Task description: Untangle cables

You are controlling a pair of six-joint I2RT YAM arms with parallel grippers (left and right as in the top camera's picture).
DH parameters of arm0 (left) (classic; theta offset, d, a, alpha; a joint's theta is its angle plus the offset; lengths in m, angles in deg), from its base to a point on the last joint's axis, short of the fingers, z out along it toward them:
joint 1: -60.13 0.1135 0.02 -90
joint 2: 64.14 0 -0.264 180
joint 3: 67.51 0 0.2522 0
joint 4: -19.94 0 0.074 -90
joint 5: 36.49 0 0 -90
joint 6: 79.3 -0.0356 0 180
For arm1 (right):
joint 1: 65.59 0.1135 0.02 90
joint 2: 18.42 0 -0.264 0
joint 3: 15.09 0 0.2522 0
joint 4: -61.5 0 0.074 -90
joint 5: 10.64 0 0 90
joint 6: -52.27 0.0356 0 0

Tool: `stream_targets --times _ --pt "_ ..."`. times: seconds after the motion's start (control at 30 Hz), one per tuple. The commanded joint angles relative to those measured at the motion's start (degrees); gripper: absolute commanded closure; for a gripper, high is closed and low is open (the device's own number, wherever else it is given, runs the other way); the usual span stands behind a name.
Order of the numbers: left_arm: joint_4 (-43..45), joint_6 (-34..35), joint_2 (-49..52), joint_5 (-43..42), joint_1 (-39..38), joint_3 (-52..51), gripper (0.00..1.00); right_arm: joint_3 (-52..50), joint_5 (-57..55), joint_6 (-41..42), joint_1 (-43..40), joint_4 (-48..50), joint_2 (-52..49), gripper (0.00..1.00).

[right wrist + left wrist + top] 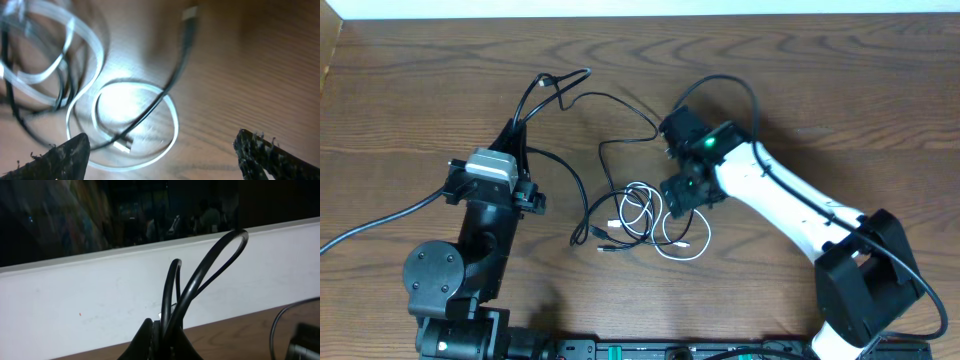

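Left wrist view: left gripper (161, 332) clamps a black cable (197, 275) loop — right wrist view: right gripper (160, 150), spread wide and empty, hangs over the white cable (175, 122).

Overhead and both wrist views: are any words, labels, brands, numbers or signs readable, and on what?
No text can be read in any view.
Overhead: the strip at the bottom edge has tiny coloured marks, too small to read. The right arm shows only a green light.
Left wrist: the white border is blank.
Right wrist: blurred, with no print visible on the white cable.
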Motion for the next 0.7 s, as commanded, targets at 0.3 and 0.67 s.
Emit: stream_targets --times 0.3,0.67 --pt "-1.49 -0.98 -0.46 0.74 0.31 1.51 0.92 -13.90 2.25 -14.56 2.12 22.10 0.22 0.48" --pt "-3.87 -0.98 -0.35 0.72 0.28 1.51 0.93 -20.22 5.35 -21.00 5.99 45.35 0.22 0.42"
